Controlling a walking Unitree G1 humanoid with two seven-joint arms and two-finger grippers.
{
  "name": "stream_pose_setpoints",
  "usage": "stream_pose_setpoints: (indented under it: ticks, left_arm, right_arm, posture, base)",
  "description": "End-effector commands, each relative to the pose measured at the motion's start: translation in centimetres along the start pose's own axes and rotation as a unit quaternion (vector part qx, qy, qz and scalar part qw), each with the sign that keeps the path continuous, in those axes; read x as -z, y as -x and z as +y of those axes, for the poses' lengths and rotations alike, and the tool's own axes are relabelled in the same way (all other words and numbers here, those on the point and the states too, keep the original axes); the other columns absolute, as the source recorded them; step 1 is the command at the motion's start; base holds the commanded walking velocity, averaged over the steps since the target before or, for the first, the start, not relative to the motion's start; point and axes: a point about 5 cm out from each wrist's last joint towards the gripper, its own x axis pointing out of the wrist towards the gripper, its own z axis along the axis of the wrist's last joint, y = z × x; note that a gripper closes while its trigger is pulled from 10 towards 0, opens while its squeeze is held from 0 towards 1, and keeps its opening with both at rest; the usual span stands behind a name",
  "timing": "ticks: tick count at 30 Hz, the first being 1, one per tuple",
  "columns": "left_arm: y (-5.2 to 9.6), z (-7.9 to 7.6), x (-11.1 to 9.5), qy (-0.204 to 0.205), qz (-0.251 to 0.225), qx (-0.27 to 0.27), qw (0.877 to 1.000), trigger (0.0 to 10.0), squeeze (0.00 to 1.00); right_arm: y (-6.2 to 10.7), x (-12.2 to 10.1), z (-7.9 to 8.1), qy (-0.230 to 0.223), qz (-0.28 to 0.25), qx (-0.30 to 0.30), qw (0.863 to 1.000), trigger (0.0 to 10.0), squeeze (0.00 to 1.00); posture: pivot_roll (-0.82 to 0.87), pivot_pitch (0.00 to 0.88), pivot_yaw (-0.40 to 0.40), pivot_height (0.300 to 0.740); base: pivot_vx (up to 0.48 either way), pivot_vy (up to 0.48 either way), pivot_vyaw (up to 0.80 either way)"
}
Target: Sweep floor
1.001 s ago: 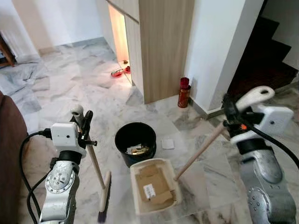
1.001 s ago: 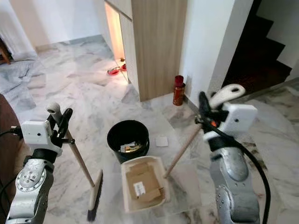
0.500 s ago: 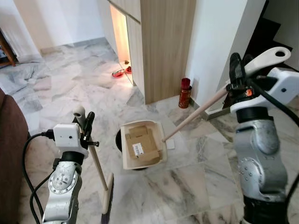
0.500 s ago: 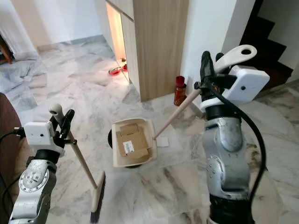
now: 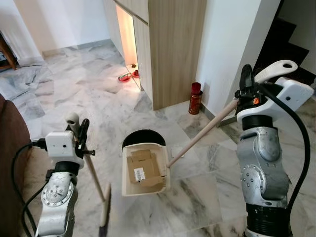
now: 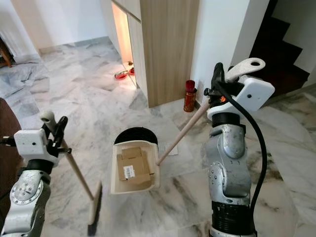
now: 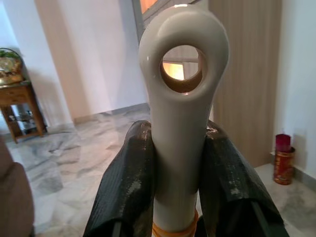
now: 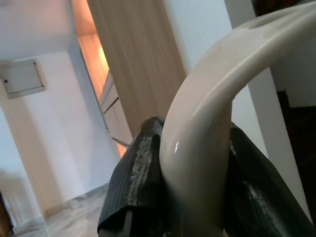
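A cream dustpan (image 5: 129, 183) with pieces of cardboard (image 5: 142, 167) in it hangs level at the near rim of a black bin (image 5: 143, 138), hiding most of the bin's mouth. Its long wooden handle (image 5: 202, 133) slants up to my right gripper (image 5: 249, 85), which is shut on the cream grip (image 8: 207, 123) at the handle's top. My left gripper (image 5: 78, 130) is shut on the cream top (image 7: 182, 98) of a broom. The broom's stick (image 5: 94, 175) runs down to its head (image 5: 104, 217) on the marble floor, left of the dustpan.
A wooden cabinet (image 5: 173, 49) and a white pillar (image 5: 232, 44) stand behind the bin, with a red canister (image 5: 195, 98) between them. Dark stairs (image 5: 291, 44) rise at the right. A brown sofa (image 5: 7, 163) fills the left edge. A small white square (image 5: 178, 152) lies by the bin.
The dustpan rose from the floor to above the bin, then came down lower at the bin's near rim, cardboard still in it. My right gripper rose overall. The broom stayed put.
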Motion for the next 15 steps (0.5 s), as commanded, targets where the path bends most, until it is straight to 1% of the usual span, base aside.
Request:
stream_pose_setpoints:
  ticks: [1,3,5,6,11,15]
  left_arm:
    - [-0.4,0.5,-0.9,-0.005,-0.025,-0.012,1.0,10.0,0.0]
    - [-0.3,0.6,-0.9,-0.007,-0.024,-0.011,1.0,10.0,0.0]
    - [-0.2,0.6,-0.9,-0.007,-0.024,-0.012,1.0,10.0,0.0]
    - [-0.1,0.6,-0.7,-0.007,-0.021,-0.014,1.0,10.0,0.0]
    - [0.0,0.4,-0.7,-0.007,-0.02,-0.017,1.0,10.0,0.0]
    - [0.2,0.8,-0.7,-0.011,-0.017,-0.03,0.999,10.0,0.0]
  right_arm:
    - [-0.3,-1.2,0.8,-0.011,-0.039,-0.013,0.999,10.0,0.0]
    - [-0.4,-1.3,1.0,-0.013,-0.04,-0.016,0.999,10.0,0.0]
    - [-0.5,-1.4,1.2,-0.015,-0.041,-0.021,0.999,10.0,0.0]
    - [-0.5,-1.3,1.4,-0.018,-0.038,-0.034,0.999,10.0,0.0]
    - [-0.5,-1.2,1.7,-0.02,-0.037,-0.042,0.998,10.0,0.0]
    - [-0.5,-1.3,2.0,-0.021,-0.039,-0.051,0.998,10.0,0.0]
  posture:
    - [0.09,0.0,0.037,0.74]
    - [0.09,0.0,0.034,0.74]
    - [0.08,0.0,0.031,0.74]
    - [0.08,0.0,0.033,0.74]
    - [0.09,0.0,0.028,0.74]
    - [0.09,0.0,0.024,0.74]
  base:
    - [0.364,0.0,0.0]
    - [0.409,0.0,0.0]
    - [0.412,0.0,0.41]
    - [0.424,0.0,0.0]
    - [0.434,0.0,0.0]
    - [0.442,0.0,0.0]
